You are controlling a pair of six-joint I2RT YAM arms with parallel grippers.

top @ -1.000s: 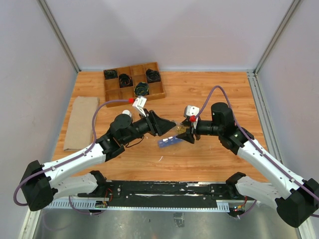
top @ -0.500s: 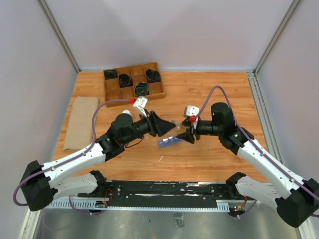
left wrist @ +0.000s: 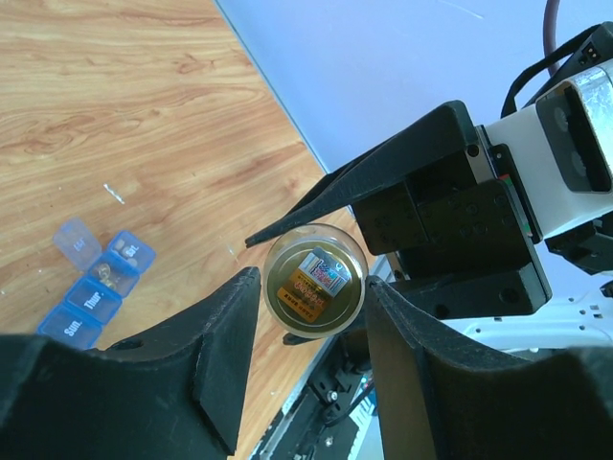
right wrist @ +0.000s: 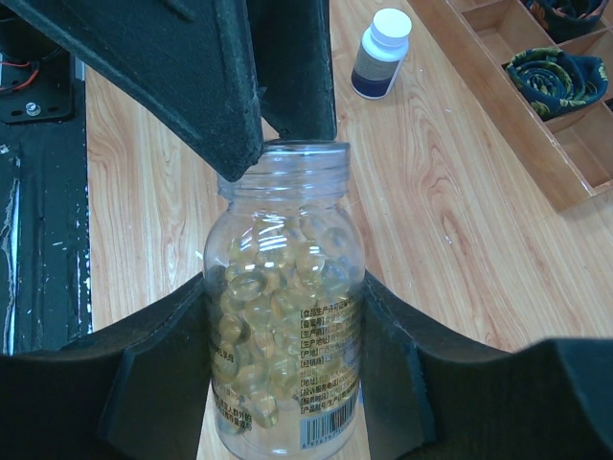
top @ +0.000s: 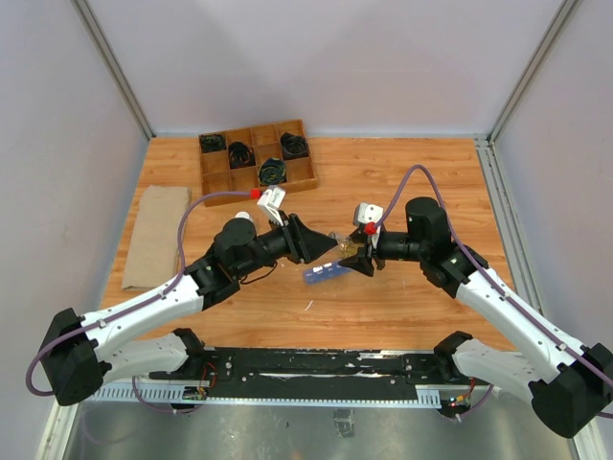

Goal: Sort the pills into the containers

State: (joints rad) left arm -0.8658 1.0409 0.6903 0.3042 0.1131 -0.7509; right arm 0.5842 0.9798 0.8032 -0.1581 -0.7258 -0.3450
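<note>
Pill vial (right wrist: 284,326) — between right gripper (right wrist: 285,283) jaws

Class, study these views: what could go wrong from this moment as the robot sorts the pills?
1. The bottle, clamped in the right end effector, still has its cap on; tipping it once uncapped may spill many pills past the narrow blue organizer.
2. The left end effector flanks the bottle's rim; a nudge could twist the bottle loose.
</note>
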